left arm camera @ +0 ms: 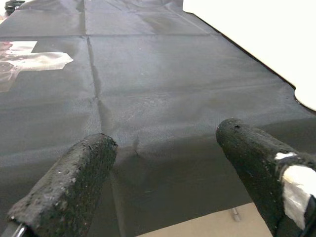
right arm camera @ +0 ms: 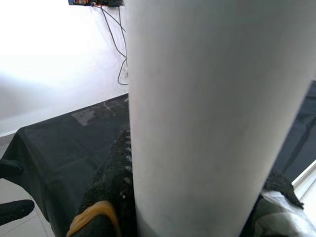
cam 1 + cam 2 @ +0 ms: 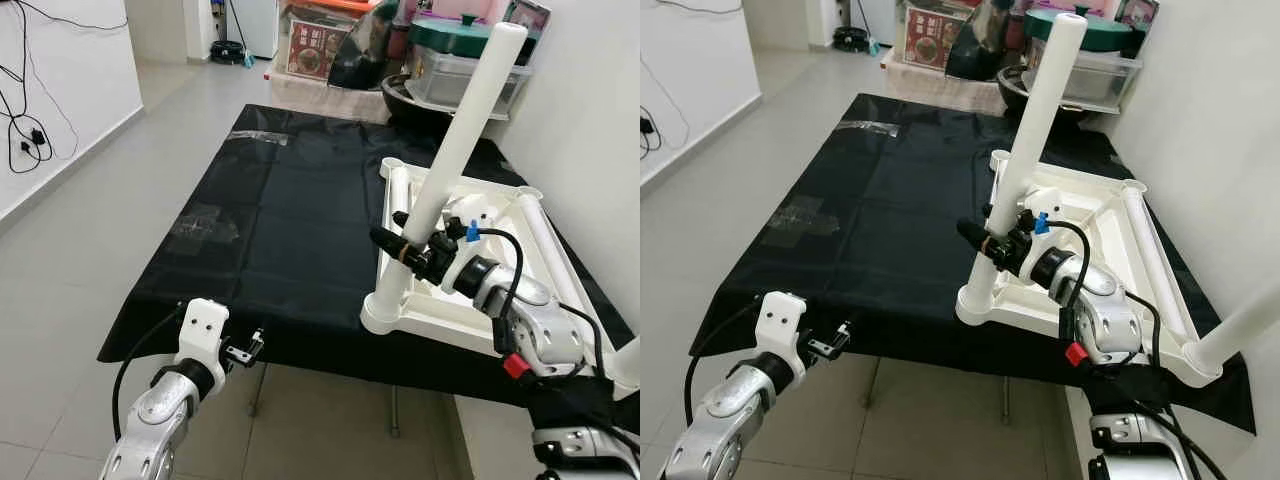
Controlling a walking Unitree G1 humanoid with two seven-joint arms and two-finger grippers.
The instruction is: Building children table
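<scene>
An upturned white children's table (image 3: 452, 318) lies on the right half of a black-covered work table (image 3: 290, 200). A long white leg (image 3: 455, 140) stands tilted in its near-left corner socket (image 3: 385, 312). My right gripper (image 3: 402, 246) is shut on this leg low down; in the right wrist view the leg (image 2: 207, 108) sits between its fingers (image 2: 106, 197). A second white leg (image 3: 1146, 245) lies along the table's right side, and a third (image 3: 1240, 330) rises at the near-right corner. My left gripper (image 3: 250, 347) hovers open at the cloth's front edge, its fingers (image 1: 74, 182) holding nothing.
Plastic storage boxes and a dark pot (image 3: 450, 60) crowd the far end of the work table. A white wall runs close along the right. Clear tape patches (image 3: 205, 225) mark the cloth's left half. Cables (image 3: 25, 130) hang on the left wall above tiled floor.
</scene>
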